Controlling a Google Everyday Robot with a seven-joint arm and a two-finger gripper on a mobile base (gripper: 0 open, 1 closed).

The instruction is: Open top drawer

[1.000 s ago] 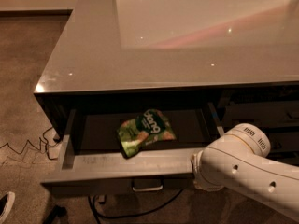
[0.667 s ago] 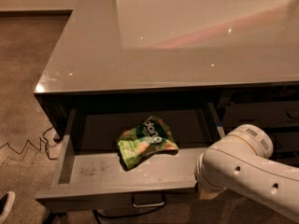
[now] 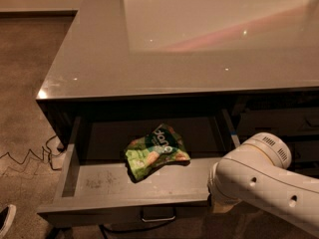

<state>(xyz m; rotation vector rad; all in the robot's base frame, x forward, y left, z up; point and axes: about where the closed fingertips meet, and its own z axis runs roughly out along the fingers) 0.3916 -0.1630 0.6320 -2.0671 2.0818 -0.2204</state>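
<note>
Camera view showed the top drawer (image 3: 104, 182) pulled further out from under the surface (image 3: 99, 59) than a second earlier, so opening looked nearly done. The gripper (image 3: 221, 207) sat at its front right corner, mostly hidden; I could not tell its grip.

Bench (image 3: 99, 59): glossy grey top, directly above the top drawer (image 3: 99, 185).
Top drawer: stands open, scuffed grey bottom; one crumpled green snack bag (image 3: 155, 153) lies at its centre.
Floor (image 3: 25, 83): brown carpet left of the drawer; a thin cable (image 3: 22, 158) lies on it.
Gripper (image 3: 223, 207): at the drawer front's right end, mostly hidden under the white arm (image 3: 259, 183).
</note>
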